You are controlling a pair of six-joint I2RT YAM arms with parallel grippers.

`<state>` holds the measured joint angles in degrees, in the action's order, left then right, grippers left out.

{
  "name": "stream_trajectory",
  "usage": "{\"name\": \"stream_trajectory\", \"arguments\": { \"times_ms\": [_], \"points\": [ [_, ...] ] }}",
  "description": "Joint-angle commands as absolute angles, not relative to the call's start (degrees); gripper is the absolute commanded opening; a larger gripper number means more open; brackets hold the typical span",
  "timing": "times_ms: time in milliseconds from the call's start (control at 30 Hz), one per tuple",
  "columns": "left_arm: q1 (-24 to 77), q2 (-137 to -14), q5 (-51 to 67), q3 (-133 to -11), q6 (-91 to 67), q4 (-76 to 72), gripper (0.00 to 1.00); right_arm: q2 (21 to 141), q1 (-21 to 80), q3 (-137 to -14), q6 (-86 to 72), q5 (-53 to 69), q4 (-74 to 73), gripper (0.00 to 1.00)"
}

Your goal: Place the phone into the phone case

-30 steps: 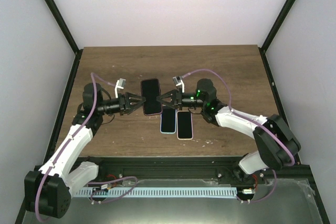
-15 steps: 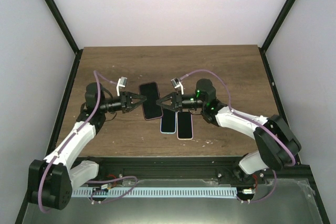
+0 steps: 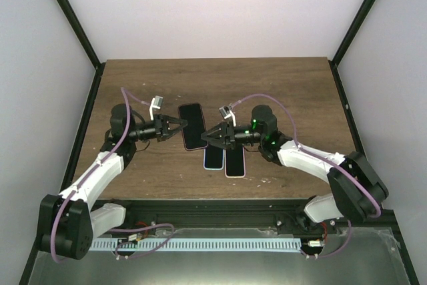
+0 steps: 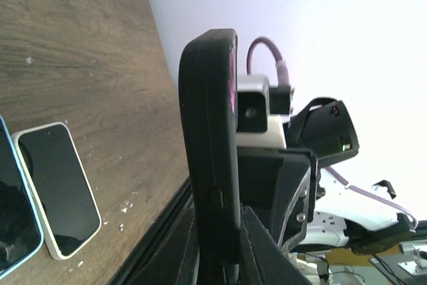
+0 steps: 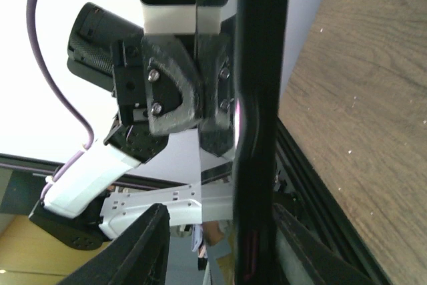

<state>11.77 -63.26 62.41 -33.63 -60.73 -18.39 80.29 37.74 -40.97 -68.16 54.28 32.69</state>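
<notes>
Worktop (image 3: 280,91) is cut down to a strip in both wrist views. Left pincer (image 3: 180,127) pinches the phone (image 3: 193,125) at its edge, fingers (image 4: 263,251) tight on both faces, and the phone looks lifted off the wood. Edge-on it's one dark bar, so I can't separate the phone case (image 4: 210,131) from the phone. Right pincer (image 3: 207,135) is spread, straddling the opposite edge, with one finger (image 5: 143,245) clearly apart. Blue-edged phone (image 3: 213,158) lies below the right pincer, top end covered. White-edged phone (image 3: 234,159) is just beside it.
</notes>
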Motion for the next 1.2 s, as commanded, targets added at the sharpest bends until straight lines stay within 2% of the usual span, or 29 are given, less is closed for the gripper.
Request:
{"name": "stream_trajectory", "arguments": {
  "times_ms": [0,67,133,267,333,433,633,667,833,967,1067,1167],
  "points": [
    [11.8,-63.6,61.2,-34.6,-60.8,-26.0,0.0,76.7,38.6,-38.3,-69.0,55.6,32.6,0.43],
    [11.8,-63.8,60.8,-34.2,-61.5,-28.0,0.0,76.0,38.6,-38.1,-69.2,55.0,31.8,0.42],
    [11.8,-64.2,60.9,-34.1,-61.8,-28.5,0.0,75.8,38.6,-38.7,-69.5,54.9,31.8,0.38],
    [11.8,-65.0,61.9,-33.0,-64.2,-32.7,0.0,75.8,38.6,-39.8,-70.6,53.9,32.2,0.23],
    [11.9,-64.9,62.1,-32.6,-64.3,-33.5,0.0,76.0,38.6,-39.6,-72.1,53.7,33.3,0.12],
    [11.8,-64.5,61.4,-34.0,-57.8,-26.0,0.0,75.7,38.6,-38.7,-75.6,52.5,34.1,0.01],
    [11.9,-64.1,59.8,-34.6,-51.3,-18.5,0.0,75.3,39.2,-36.1,-80.8,49.9,35.9,0.01],
    [11.8,-64.2,60.6,-34.5,-52.4,-19.5,0.0,75.0,39.2,-36.0,-80.7,49.9,36.4,0.04],
    [11.9,-63.3,63.8,-34.3,-57.6,-24.9,0.0,72.6,39.1,-38.5,-71.2,46.6,27.2,0.4],
    [11.8,-61.9,65.9,-34.6,-57.8,-23.2,0.0,72.5,38.6,-42.8,-62.5,44.4,18.8,0.6],
    [11.8,-60.6,66.9,-33.9,-57.9,-22.9,0.0,73.1,38.2,-46.7,-58.4,42.1,13.8,0.66],
    [11.9,-59.9,67.7,-33.3,-57.9,-22.8,0.0,76.2,38.0,-50.8,-55.3,43.9,11.3,0.67]
  ]
}}
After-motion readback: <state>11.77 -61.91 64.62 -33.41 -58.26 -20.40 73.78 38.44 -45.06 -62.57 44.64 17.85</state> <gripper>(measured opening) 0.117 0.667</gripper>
